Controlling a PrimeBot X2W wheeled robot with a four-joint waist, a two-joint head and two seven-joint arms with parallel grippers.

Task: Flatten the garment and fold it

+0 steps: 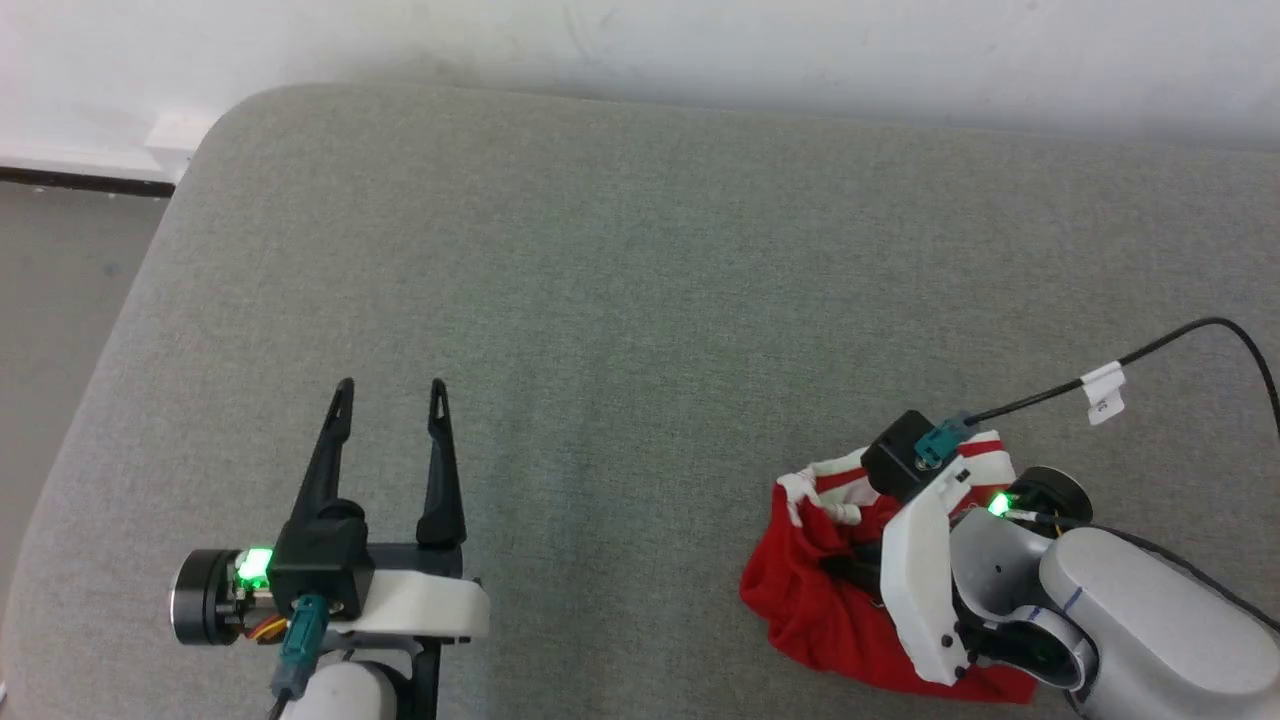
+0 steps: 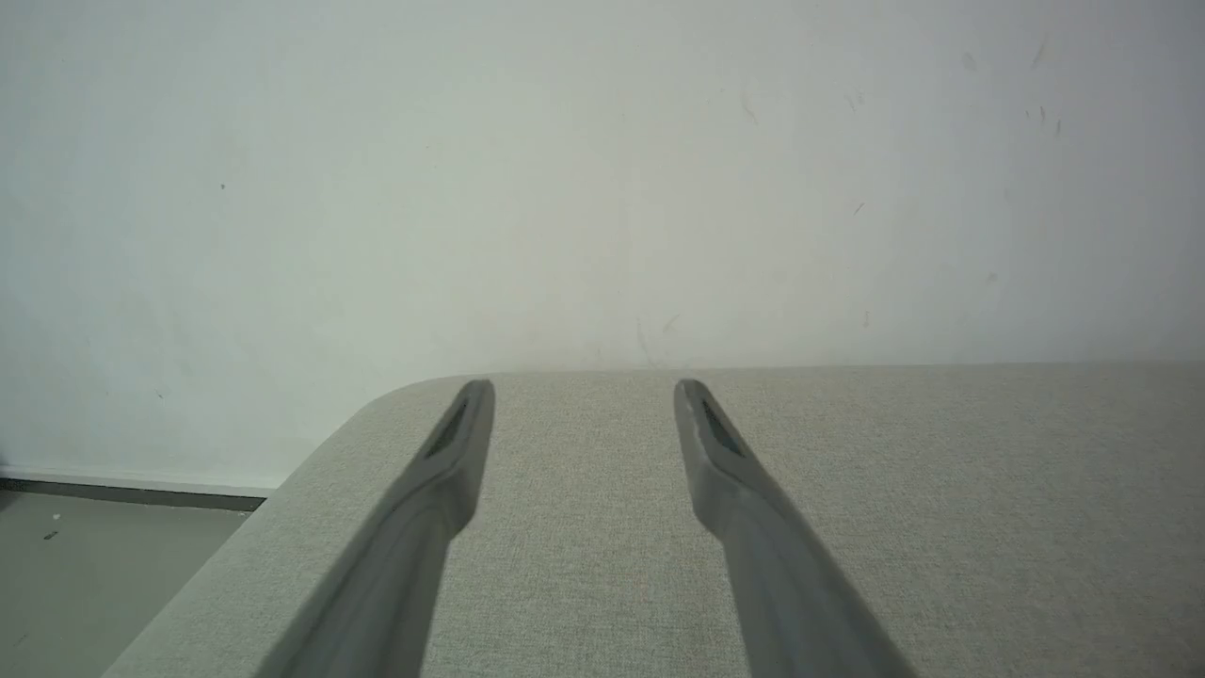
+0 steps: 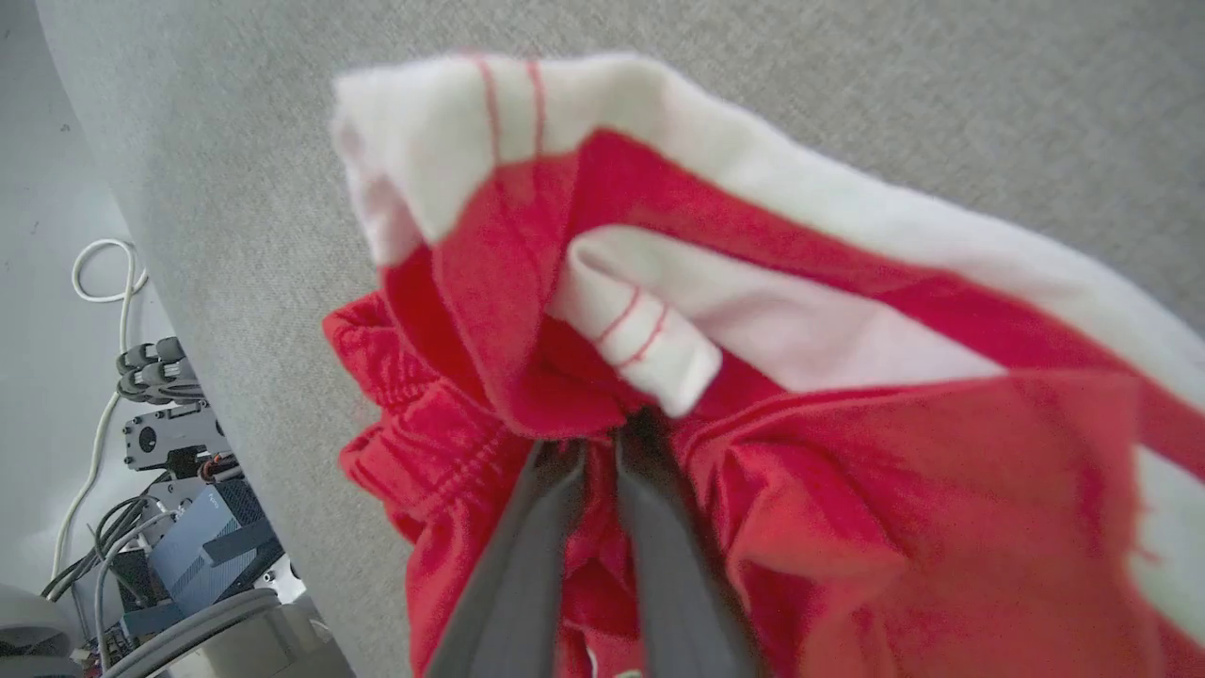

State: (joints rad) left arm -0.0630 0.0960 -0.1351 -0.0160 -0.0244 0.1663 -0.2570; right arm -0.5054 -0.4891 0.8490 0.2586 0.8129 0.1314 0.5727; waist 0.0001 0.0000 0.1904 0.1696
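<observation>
The garment (image 1: 815,600) is a crumpled red heap with white stripes, lying on the grey padded surface (image 1: 640,260) at the lower right of the head view. My right gripper (image 1: 858,572) points down into the heap. In the right wrist view its fingers (image 3: 527,556) stand close together, and the right gripper (image 3: 602,438) is shut on a bunch of the garment (image 3: 847,471), with a white striped hem and the gathered waistband folded around the tips. My left gripper (image 1: 390,395) hovers open over bare surface at the lower left, well apart from the garment. The left gripper (image 2: 584,395) holds nothing.
The grey surface has a rounded far-left corner (image 1: 230,120) with floor (image 1: 60,290) beyond it and a white wall (image 1: 700,40) behind. A black cable (image 1: 1180,335) with a white tag (image 1: 1105,392) arcs over the right arm. Cables and equipment (image 3: 169,527) sit below the surface's edge.
</observation>
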